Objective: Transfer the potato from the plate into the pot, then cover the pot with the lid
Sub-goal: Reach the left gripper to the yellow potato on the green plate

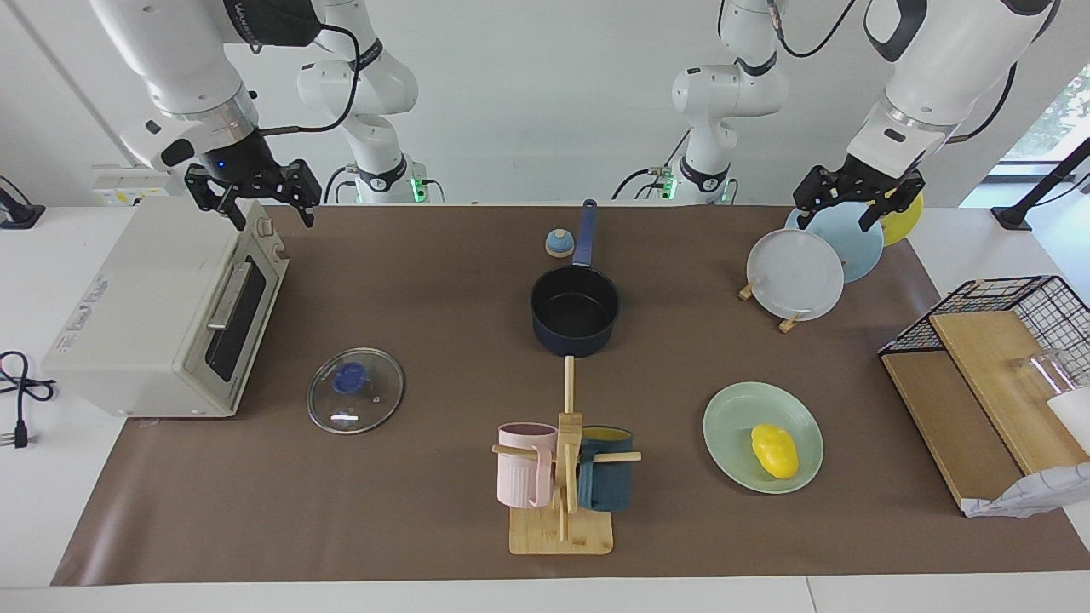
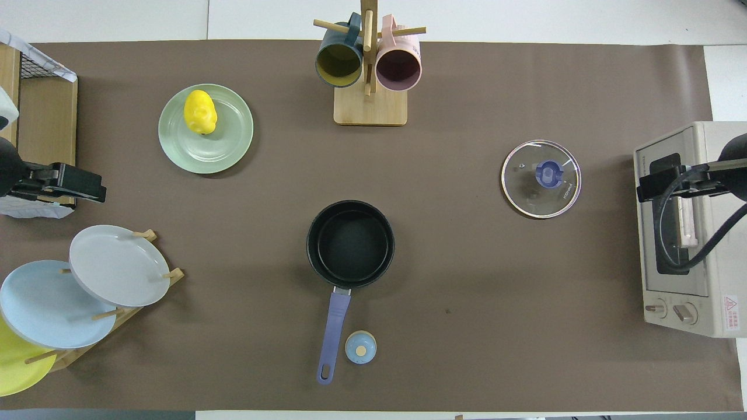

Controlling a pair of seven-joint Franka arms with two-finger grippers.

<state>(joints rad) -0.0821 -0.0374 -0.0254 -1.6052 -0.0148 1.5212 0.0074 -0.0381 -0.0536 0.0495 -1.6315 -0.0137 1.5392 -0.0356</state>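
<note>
a white table (image 1: 51, 545) under a brown mat (image 1: 409, 289), set with kitchen things

we see the pot (image 1: 575, 311) at mid-mat, its handle pointing toward the robots, a small blue-and-tan bell (image 1: 559, 243) just beside that handle. farther from the robots than the pot stands a wooden mug rack (image 1: 562, 528). the lid (image 1: 355, 390) lies flat toward the right arm's end, near a toaster oven (image 1: 145, 332) that sits partly on the mat's edge. the plate (image 1: 732, 417) lies toward the left arm's end, farther out than a wooden plate rack (image 1: 788, 323). at that end we also find a wooden board (image 1: 945, 426) and a wire basket (image 1: 1022, 294).
</note>
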